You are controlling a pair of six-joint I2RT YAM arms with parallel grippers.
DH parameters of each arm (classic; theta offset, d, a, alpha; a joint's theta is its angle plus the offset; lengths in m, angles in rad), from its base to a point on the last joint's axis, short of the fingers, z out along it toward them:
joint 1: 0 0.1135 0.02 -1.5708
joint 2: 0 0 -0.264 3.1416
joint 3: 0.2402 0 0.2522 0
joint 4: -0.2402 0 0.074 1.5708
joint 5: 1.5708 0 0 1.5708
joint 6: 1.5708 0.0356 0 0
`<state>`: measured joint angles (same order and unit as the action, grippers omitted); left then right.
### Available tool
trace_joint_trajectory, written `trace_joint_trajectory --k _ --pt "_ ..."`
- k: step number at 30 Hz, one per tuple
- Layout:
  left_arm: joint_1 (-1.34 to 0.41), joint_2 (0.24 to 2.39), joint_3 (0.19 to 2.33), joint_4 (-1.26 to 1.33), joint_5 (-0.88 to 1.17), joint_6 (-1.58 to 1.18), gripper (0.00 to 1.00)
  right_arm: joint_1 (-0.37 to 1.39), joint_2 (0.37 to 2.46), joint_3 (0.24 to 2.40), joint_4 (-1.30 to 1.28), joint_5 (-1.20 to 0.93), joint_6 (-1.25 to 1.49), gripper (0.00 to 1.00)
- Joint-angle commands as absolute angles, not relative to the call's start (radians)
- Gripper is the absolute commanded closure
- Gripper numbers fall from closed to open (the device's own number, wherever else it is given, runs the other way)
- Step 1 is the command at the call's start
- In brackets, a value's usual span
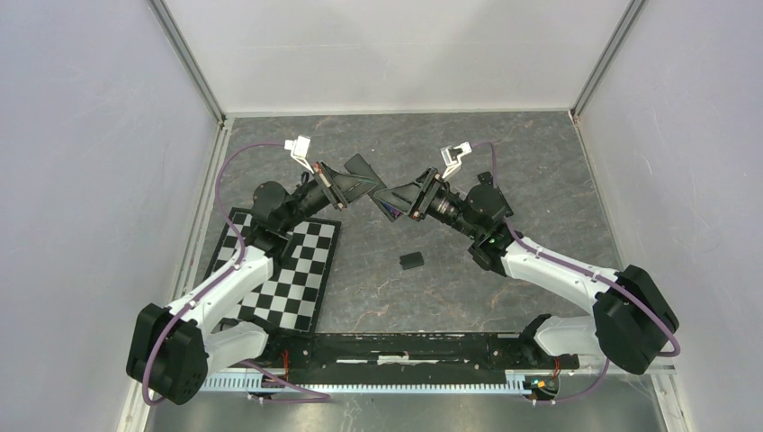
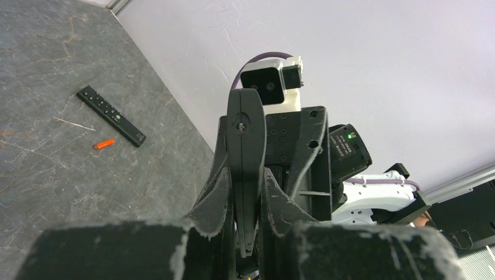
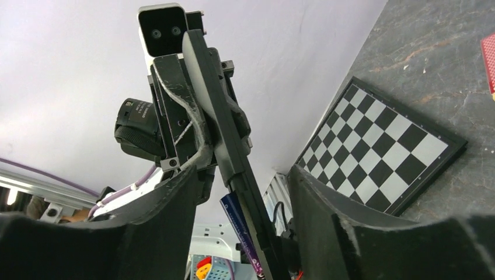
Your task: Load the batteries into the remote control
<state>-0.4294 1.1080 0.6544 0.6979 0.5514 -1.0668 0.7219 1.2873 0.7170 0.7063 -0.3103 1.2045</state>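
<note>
1. Progress check: this looked mid-load, nowhere near finished. The left gripper (image 2: 247,192) was clamped tight on one black remote (image 2: 245,128), holding it up off the tabletop (image 1: 504,162), edge-on to its own camera.
2. The right gripper (image 3: 242,181) had its jaws apart. They straddled the free end of that remote without pinching anything, as far as its wrist view showed.
3. A blue-and-purple battery (image 3: 232,211) sat right alongside the held remote, in the gap between the right jaws. Whether it was seated in the compartment or just resting against the remote couldn't be told from that angle.
4. An orange battery (image 2: 105,144) lay loose on the tabletop just beside a second remote (image 2: 111,115). That one clearly wasn't loaded yet. The orange battery didn't show up in the overhead view.
5. A small black piece (image 1: 411,260) lay near the middle of the tabletop, apart from everything else. It was probably the battery cover, though that's a guess. If so, snapping it back on was left to do too.
6. Head count:
   - two remotes, one held and one lying flat
   - two batteries visible, one blue-and-purple and one orange
   - one small black piece
   - one checkerboard (image 1: 288,270)
7. Remaining, by the look of it: get the blue-and-purple cell properly in, fetch the orange one, then close things up.
</note>
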Motion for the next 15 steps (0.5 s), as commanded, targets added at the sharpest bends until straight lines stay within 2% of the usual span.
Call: trace_joint_trajectory --k 1,4,7,11,15 --pt "-0.429 1.104 0.677 0.744 0.549 -1.067 0.98 0.718 1.249 0.712 0.797 -0.314 1.184 0.32" --pt "-0.427 1.103 0.674 0.742 0.546 -1.065 0.98 0.706 1.234 0.702 0.806 -0.316 1.175 0.27" --pt "-0.425 1.097 0.672 0.742 0.536 -1.069 0.98 0.693 1.213 0.680 0.829 -0.323 1.171 0.27" --pt "-0.423 1.098 0.674 0.746 0.523 -1.082 0.98 0.682 1.178 0.648 0.819 -0.321 1.124 0.34" --pt "-0.422 1.107 0.671 0.774 0.523 -1.108 0.98 0.680 1.138 0.640 0.750 -0.308 1.039 0.45"
